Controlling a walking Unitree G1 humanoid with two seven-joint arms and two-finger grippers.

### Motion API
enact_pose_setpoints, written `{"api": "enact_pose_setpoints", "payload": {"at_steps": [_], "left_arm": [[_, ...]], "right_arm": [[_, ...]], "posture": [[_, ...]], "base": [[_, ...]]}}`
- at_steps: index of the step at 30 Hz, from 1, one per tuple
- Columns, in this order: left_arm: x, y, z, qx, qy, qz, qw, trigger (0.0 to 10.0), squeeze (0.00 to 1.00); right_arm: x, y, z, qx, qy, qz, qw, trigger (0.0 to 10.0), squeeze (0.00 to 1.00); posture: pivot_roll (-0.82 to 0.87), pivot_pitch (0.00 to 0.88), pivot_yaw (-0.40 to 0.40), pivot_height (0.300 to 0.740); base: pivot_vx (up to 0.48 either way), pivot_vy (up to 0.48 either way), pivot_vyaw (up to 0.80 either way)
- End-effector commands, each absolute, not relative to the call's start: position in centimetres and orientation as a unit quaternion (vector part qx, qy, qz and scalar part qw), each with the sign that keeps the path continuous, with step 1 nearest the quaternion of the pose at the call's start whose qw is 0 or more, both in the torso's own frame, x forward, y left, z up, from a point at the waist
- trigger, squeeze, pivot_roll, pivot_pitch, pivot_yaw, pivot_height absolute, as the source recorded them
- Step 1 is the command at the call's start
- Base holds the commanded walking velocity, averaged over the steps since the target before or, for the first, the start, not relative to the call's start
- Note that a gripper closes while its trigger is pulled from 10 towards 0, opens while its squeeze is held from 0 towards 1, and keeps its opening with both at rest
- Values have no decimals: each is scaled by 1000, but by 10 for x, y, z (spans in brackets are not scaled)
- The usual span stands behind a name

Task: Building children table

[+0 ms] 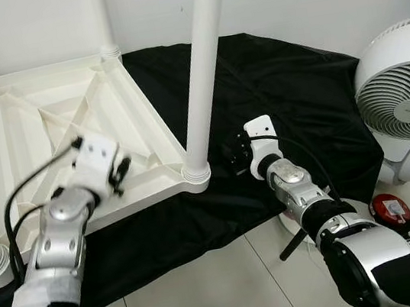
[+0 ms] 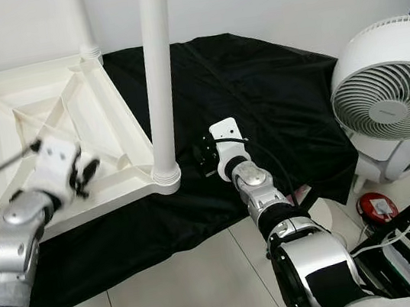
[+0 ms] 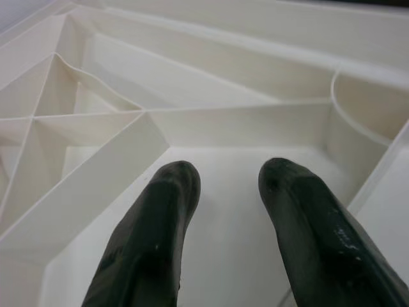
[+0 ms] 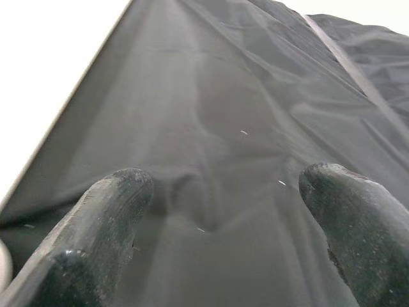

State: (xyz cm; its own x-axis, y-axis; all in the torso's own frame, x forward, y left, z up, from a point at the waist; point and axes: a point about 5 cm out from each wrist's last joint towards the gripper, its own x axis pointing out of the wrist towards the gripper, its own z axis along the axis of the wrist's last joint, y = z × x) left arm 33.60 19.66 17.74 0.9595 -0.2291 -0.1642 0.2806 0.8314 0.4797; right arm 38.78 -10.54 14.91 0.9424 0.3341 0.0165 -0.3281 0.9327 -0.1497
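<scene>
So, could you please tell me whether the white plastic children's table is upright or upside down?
Upside down: the white plastic children's table shows its ribbed underside, with a round white leg pointing up.

table (image 1: 46, 123) – smooth white plastic | cloth (image 1: 280, 88) – matt black fabric

I see the white children's table (image 1: 56, 137) upside down on the black cloth (image 1: 275, 104); my left claw (image 1: 120, 171) hovers over its ribbed underside, fingers seemingly parted; my right claw (image 1: 237, 153) sits beside the near leg (image 1: 201, 77); a fan (image 1: 405, 96) stands right.
</scene>
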Motion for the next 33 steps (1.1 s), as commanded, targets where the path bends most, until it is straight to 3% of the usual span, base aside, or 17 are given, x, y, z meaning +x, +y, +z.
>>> {"api": "enact_pose_setpoints", "payload": {"at_steps": [1, 6, 15, 17, 25, 33], "left_arm": [[335, 202, 165, 281, 83, -118, 949, 10000, 0], [335, 209, 163, 312, 97, -97, 940, 10000, 0], [345, 227, 188, 288, 60, -21, 956, 10000, 0], [347, 233, 188, 322, 66, -9, 944, 10000, 0], [347, 236, 182, 359, 80, -6, 930, 10000, 0], [342, 232, 168, 402, 117, -54, 907, 10000, 0]], "right_arm": [[388, -107, 149, -72, -21, 168, 983, 10000, 0], [388, -104, 150, -70, -23, 172, 982, 10000, 0], [389, -101, 152, -66, -28, 174, 982, 10000, 0], [389, -98, 151, -65, -25, 180, 981, 10000, 0], [387, -94, 147, -60, -18, 184, 981, 10000, 0], [384, -87, 139, -35, -1, 185, 982, 10000, 0]], "posture": [[129, 81, -105, 740], [129, 86, -102, 740], [128, 90, -100, 740], [125, 90, -95, 740], [121, 92, -90, 740], [116, 92, -88, 740]], "base": [[0, 0, 0], [0, 0, 0], [0, 0, 0], [0, 0, 0], [0, 0, 0], [0, 0, 0]]}}
